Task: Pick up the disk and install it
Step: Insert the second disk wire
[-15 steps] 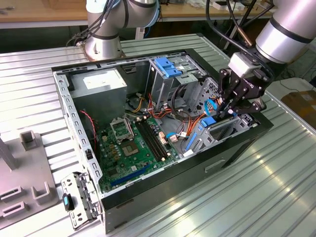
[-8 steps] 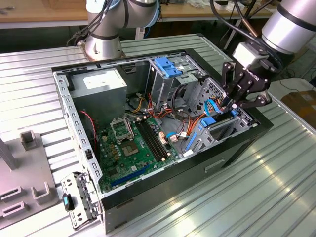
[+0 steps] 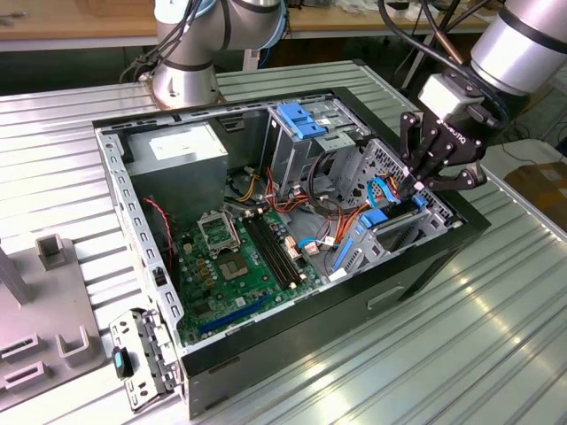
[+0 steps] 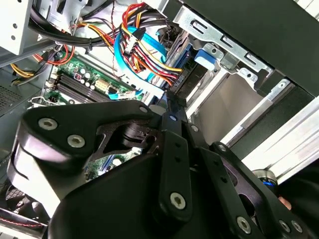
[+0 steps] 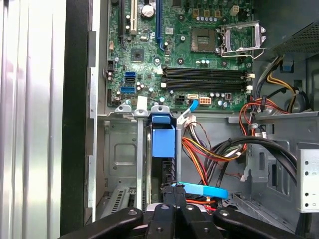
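Note:
The disk (image 5: 163, 142) stands on edge inside the lower drive cage (image 5: 122, 149) of the open computer case (image 3: 292, 354), its blue rail frame facing out. In the exterior view the disk (image 3: 374, 218) sits at the case's right end. My gripper (image 3: 416, 189) hangs right over it with its black fingers drawn together, shut, the tips at the disk's outer end. In both wrist views the gripper (image 5: 172, 191) (image 4: 168, 97) points at the disk (image 4: 202, 59). Whether the tips touch the disk I cannot tell.
A blue flat cable (image 5: 202, 190) and a bundle of coloured wires (image 5: 204, 152) run just beside the fingers. The motherboard (image 3: 244, 261) lies in the case's middle, a grey power-supply box (image 3: 182, 146) at the back. An upper cage with a blue latch (image 3: 301, 119) stands nearby.

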Robot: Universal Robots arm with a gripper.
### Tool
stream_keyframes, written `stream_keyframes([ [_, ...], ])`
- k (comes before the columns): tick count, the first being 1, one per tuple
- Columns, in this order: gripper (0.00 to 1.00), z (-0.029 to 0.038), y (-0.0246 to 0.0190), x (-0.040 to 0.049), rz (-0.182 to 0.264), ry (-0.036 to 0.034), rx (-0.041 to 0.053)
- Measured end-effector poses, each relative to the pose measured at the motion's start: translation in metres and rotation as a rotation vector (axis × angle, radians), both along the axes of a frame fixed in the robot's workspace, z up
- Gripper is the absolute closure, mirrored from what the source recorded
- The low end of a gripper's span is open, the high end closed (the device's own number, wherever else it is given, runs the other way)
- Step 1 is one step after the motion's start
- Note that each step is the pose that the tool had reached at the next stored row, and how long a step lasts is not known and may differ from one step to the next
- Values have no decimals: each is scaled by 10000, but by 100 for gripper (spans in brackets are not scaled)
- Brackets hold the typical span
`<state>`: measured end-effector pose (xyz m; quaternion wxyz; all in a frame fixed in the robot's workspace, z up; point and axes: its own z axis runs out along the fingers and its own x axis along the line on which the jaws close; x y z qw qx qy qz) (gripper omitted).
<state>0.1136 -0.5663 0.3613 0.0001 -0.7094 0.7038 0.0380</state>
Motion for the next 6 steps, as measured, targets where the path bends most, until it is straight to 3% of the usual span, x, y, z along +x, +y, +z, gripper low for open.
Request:
stream_keyframes([
  [6, 89, 0, 0, 0, 0, 0, 7],
])
